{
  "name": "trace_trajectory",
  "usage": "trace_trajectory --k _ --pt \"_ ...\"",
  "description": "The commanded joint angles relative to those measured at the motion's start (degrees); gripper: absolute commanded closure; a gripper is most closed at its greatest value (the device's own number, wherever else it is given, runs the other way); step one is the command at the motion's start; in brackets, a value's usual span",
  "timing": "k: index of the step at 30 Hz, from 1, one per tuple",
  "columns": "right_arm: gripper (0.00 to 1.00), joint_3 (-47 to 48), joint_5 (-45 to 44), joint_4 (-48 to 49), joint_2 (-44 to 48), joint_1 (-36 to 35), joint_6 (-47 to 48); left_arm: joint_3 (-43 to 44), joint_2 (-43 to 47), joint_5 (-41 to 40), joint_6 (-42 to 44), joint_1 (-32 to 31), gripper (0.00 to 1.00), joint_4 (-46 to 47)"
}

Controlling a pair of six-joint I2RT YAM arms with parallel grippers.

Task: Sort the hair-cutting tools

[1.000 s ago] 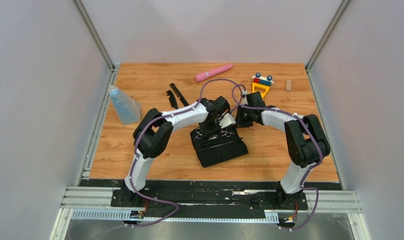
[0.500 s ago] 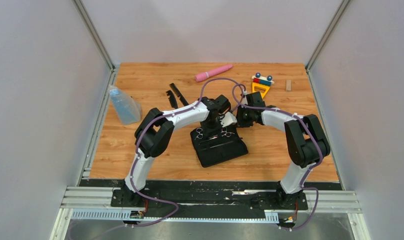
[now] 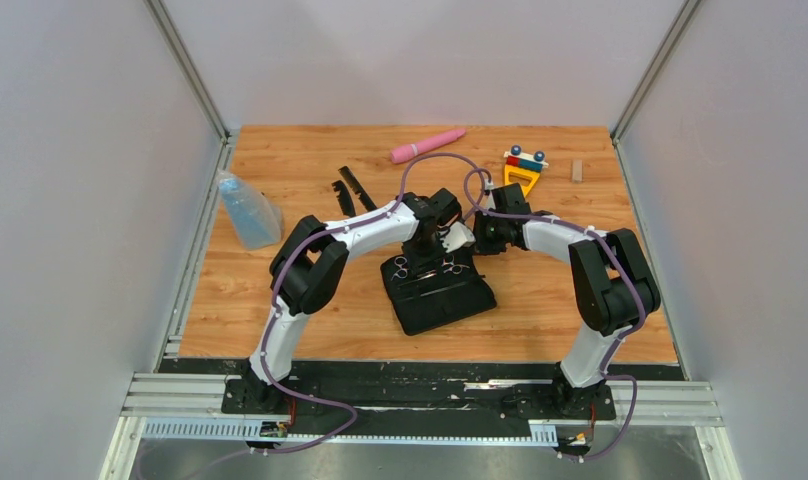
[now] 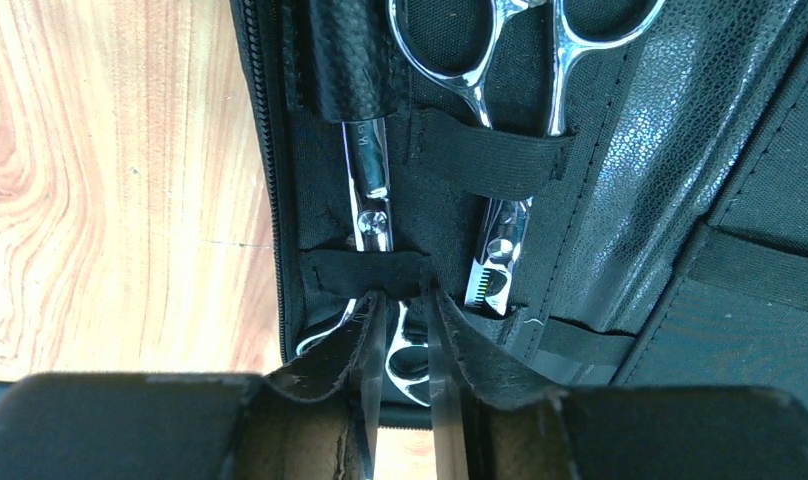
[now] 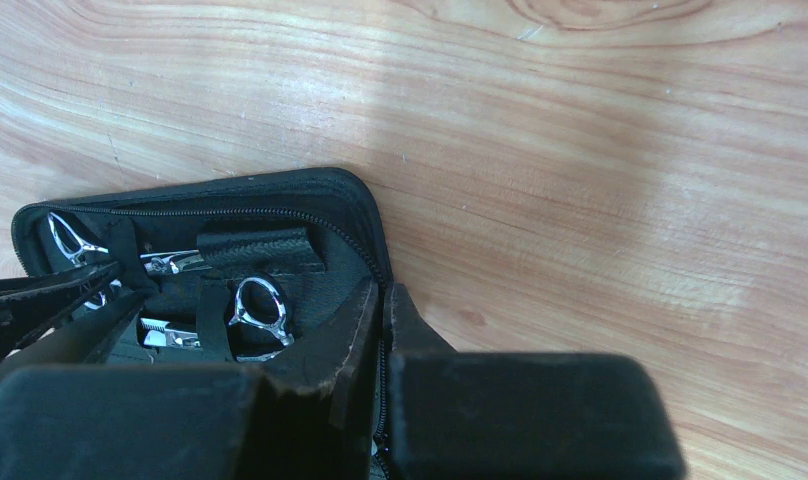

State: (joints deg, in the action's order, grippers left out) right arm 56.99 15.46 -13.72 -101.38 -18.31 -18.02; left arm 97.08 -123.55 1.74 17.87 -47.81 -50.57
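Risk first: your left claw (image 4: 403, 310) has its tips right at the lower elastic strap (image 4: 365, 272) of the black rectangular zip case (image 4: 680, 150). One ring of the straight-bladed silver metal scissors (image 4: 378, 195) lies in the slit between the fingers (image 4: 450, 345). If you lift from here without more clearance, a pad could hook that ring or the strap and drag the scissors out of the slot, or tug the whole case. The blades point into a black textured sleeve (image 4: 345, 50), so a sideways pull may jam them rather than free them. The silver metal thinning scissors with a toothed blade (image 4: 495, 260) sit just beside, under the wider strap (image 4: 490, 155); a skewed exit could knock those too.

Left claw: narrow, fingers a slim gap apart. Can't tell if the pads touch the ring; it doesn't look like a firm hold.

Right claw (image 5: 383, 295): fingers pressed together with the case's zip edge running in between them. I read it as pinching the rim on the right-hand side to steady the case. If that pinch slips, the case shifts under your left claw.

Both scissors are in the case, mid-surface. The two slim black plastic combs (image 3: 346, 200) lie on the bare wooden surface (image 3: 230, 310) beyond the case to the left, apart from it. I judge them not yet sorted.
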Motion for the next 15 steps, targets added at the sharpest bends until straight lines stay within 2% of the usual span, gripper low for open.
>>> trace_trajectory --k 1,6,10,15 --pt "0.97 -0.94 2.31 1.23 -0.05 -0.75 -1.01 1.79 0.61 4.38 -2.72 -1.03 0.69 3.41" --pt "0.97 -0.93 2.01 1.18 0.13 -0.68 -1.01 0.9 3.56 3.04 -4.76 -1.01 0.53 3.73" --pt "0.97 -1.01 1.77 1.23 0.39 -0.68 -0.97 -1.69 7.44 1.79 -7.54 -0.8 0.48 4.96" --pt "0.97 -1.06 1.79 1.23 0.56 -0.68 -0.96 -7.21 13.68 7.67 -12.85 0.88 0.46 9.31"
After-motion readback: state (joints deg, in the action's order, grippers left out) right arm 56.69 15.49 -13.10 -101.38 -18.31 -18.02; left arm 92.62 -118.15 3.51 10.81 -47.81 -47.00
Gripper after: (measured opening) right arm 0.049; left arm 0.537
